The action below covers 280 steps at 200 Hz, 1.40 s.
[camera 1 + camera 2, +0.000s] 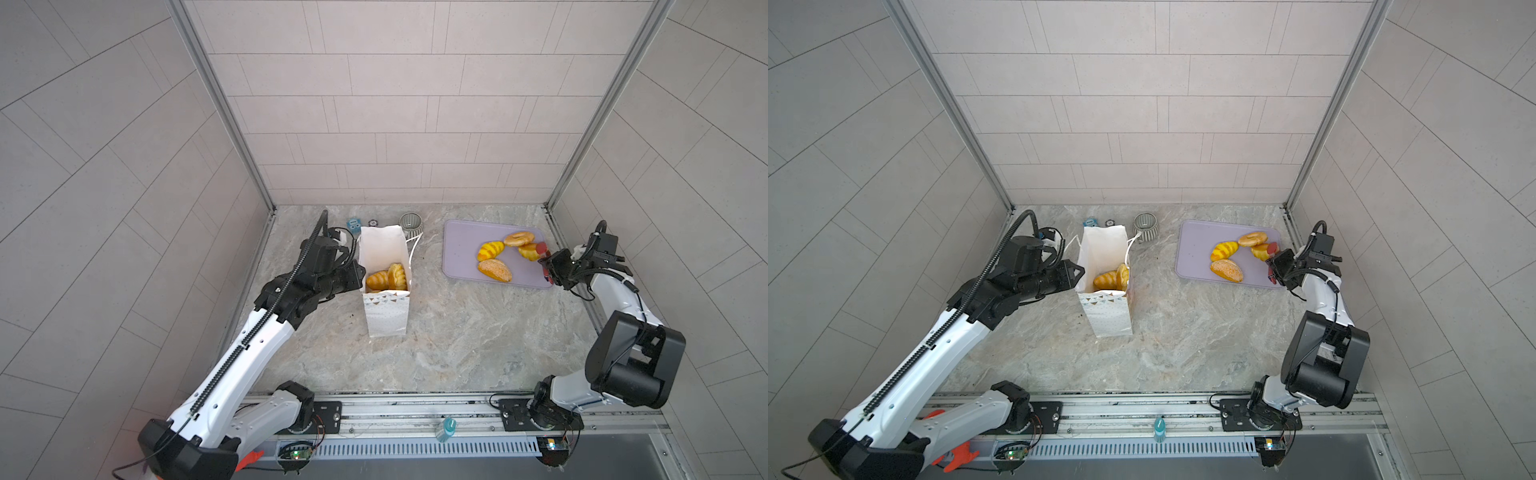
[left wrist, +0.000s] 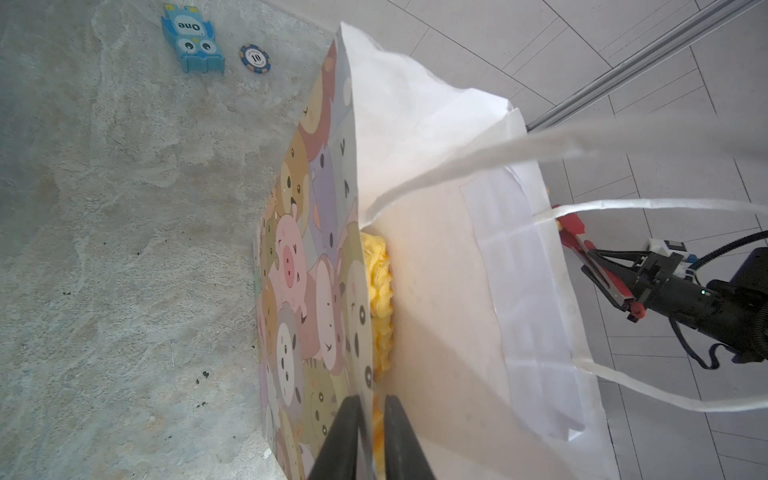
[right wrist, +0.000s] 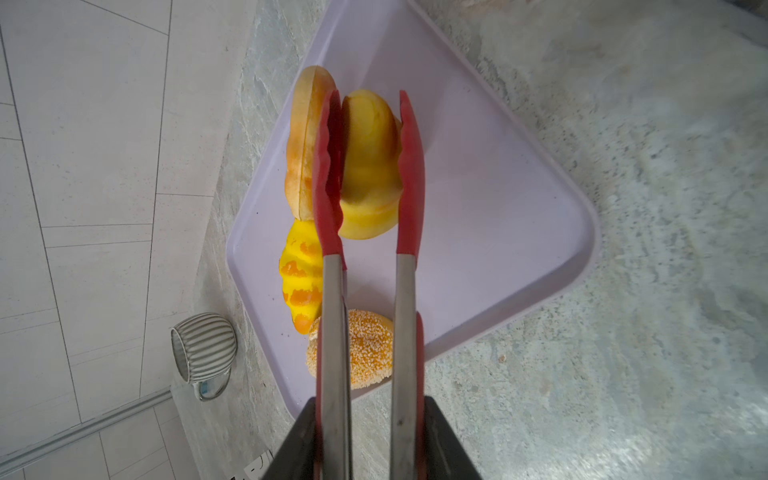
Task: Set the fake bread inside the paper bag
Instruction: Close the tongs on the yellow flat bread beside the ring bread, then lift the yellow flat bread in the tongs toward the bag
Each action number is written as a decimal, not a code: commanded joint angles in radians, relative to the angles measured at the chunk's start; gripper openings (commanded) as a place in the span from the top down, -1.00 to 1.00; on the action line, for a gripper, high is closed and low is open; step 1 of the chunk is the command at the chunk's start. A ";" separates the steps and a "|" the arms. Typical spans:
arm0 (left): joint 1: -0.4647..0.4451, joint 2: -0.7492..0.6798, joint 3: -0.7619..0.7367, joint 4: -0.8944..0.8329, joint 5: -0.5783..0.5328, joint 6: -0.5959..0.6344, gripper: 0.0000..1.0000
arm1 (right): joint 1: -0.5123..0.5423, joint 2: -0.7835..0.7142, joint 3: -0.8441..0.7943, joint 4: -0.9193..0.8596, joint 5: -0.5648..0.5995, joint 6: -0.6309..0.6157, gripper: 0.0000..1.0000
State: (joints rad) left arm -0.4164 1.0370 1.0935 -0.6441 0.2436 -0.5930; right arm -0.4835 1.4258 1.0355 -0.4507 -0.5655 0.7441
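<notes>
The paper bag [image 1: 384,249] [image 1: 1104,245] stands open in the middle, with two golden fake breads [image 1: 386,278] [image 1: 1111,279] inside. My left gripper [image 1: 360,278] [image 2: 370,415] is shut on the bag's left wall, one finger outside on the animal print and one inside. My right gripper [image 1: 548,270] [image 3: 368,405] is shut on red-tipped metal tongs [image 3: 405,166]. The tongs clamp a yellow bread [image 3: 370,166] [image 1: 528,251] over the lilac tray [image 1: 461,249] [image 3: 498,208]. On the tray lie a ring bagel [image 1: 519,238] [image 3: 305,141], a striped croissant [image 1: 490,250] [image 3: 301,274] and a sesame bun [image 1: 494,270] [image 3: 365,349].
A striped grey cup [image 1: 410,221] [image 3: 203,345] stands behind the bag near the back wall. A blue owl block [image 2: 192,39] and a poker chip [image 2: 254,58] lie beside it. A teal object [image 1: 445,429] sits on the front rail. Walls close in left, right and back.
</notes>
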 commanded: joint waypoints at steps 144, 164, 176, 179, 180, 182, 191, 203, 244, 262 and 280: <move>0.007 -0.011 0.032 -0.049 -0.030 0.013 0.63 | 0.277 -0.326 0.056 -0.140 0.104 -0.058 0.31; 0.007 -0.014 0.035 -0.058 -0.034 0.015 0.63 | 0.360 -0.325 0.091 -0.152 0.122 -0.063 0.31; 0.007 -0.017 0.034 -0.063 -0.039 0.015 0.63 | 0.401 -0.322 0.110 -0.153 0.125 -0.063 0.31; 0.007 -0.017 0.034 -0.063 -0.039 0.015 0.63 | 0.410 -0.320 0.115 -0.155 0.125 -0.062 0.31; 0.007 -0.017 0.034 -0.063 -0.040 0.015 0.63 | 0.414 -0.320 0.116 -0.156 0.125 -0.062 0.31; 0.007 -0.017 0.034 -0.064 -0.041 0.015 0.63 | 0.421 -0.320 0.121 -0.156 0.125 -0.064 0.31; 0.007 -0.021 0.033 -0.066 -0.041 0.015 0.63 | 0.449 -0.317 0.136 -0.158 0.124 -0.064 0.31; 0.007 -0.023 0.034 -0.066 -0.043 0.013 0.63 | 0.487 -0.313 0.158 -0.162 0.125 -0.067 0.31; 0.007 -0.024 0.037 -0.068 -0.045 0.007 0.63 | 0.606 -0.313 0.225 -0.161 0.155 -0.085 0.31; 0.007 -0.025 0.037 -0.071 -0.046 0.004 0.63 | 0.648 -0.332 0.245 -0.145 0.184 -0.091 0.31; 0.006 -0.026 0.035 -0.074 -0.051 0.005 0.63 | 0.678 -0.336 0.285 -0.155 0.185 -0.103 0.31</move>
State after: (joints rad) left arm -0.4160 1.0271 1.1061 -0.6952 0.2111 -0.5907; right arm 0.1612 1.1236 1.2545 -0.6350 -0.4141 0.6666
